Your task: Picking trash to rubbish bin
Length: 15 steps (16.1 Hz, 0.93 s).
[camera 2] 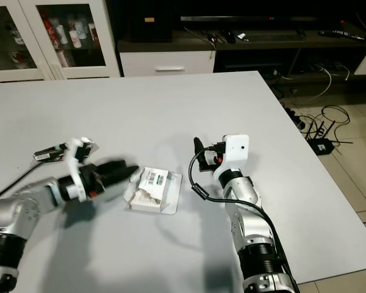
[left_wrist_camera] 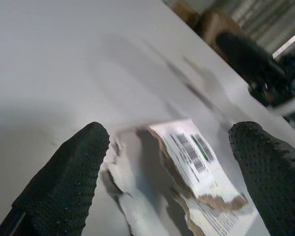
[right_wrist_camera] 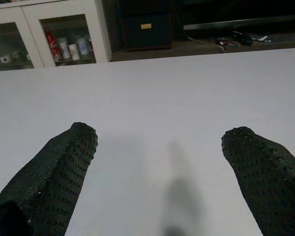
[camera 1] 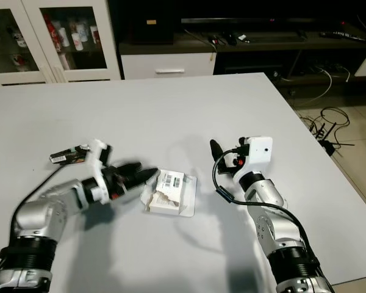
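Note:
A torn white cardboard package [camera 1: 169, 192] with a barcode label lies flat on the white table [camera 1: 140, 116]. My left gripper [camera 1: 145, 174] reaches toward it from the left, its fingertips at the package's left edge. In the left wrist view the two black fingers [left_wrist_camera: 64, 182] stand apart with the torn package [left_wrist_camera: 187, 167] between and beyond them, so it is open. My right gripper [camera 1: 216, 149] hovers to the right of the package, pointing away toward the far side of the table. Its fingers [right_wrist_camera: 54, 177] are spread wide over bare tabletop.
A white glass-door cabinet [camera 1: 49, 36] stands behind the table at the far left, with a white drawer unit [camera 1: 168, 64] and a dark low shelf [camera 1: 280, 39] beside it. Cables [camera 1: 329, 128] lie on the floor past the table's right edge.

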### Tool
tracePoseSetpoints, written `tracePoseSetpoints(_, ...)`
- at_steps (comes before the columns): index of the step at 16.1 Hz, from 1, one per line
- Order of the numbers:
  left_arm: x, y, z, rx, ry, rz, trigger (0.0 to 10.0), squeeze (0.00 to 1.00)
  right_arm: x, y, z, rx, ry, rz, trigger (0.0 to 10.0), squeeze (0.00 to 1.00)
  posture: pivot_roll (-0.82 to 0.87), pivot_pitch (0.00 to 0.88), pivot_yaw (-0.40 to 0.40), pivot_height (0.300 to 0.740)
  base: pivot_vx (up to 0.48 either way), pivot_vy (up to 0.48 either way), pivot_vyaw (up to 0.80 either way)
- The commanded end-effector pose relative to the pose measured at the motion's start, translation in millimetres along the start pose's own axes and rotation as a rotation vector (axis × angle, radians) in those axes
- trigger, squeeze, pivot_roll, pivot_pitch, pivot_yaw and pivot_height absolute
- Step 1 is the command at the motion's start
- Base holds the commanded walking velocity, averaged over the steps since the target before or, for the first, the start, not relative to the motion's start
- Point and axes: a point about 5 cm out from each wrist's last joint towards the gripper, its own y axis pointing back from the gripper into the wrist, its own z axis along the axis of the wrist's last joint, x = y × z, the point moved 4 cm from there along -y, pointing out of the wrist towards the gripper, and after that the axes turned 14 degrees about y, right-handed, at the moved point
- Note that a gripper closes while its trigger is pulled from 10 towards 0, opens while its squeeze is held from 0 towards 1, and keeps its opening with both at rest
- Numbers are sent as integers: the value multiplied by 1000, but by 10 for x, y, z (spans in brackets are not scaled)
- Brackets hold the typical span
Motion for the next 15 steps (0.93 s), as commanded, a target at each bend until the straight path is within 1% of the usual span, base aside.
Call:
tracePoseSetpoints(1,-44,-27,88,9,-41,-16,10000,0,-13,6,4,7,9,9,10000,0,-17,59,-9,740,0,0,0)
tracePoseSetpoints(5,26,-80,18,74,-42,-9,10000,0,13,5,5,7,6,21,10000,0,-17,60,-10,740,0,0,0)
tracePoseSetpoints(9,10,-139,-15,100,-24,-39,10000,0,15,2,8,7,7,27,10000,0,-20,56,-9,740,0,0,0)
tracePoseSetpoints(13,-2,-212,-110,140,-8,-62,10000,0,30,6,9,6,6,37,10000,0,-24,44,-5,740,0,0,0)
tracePoseSetpoints(15,-35,-253,-137,167,-13,-85,10000,0,49,5,9,5,5,43,10000,0,-23,36,-4,740,0,0,0)
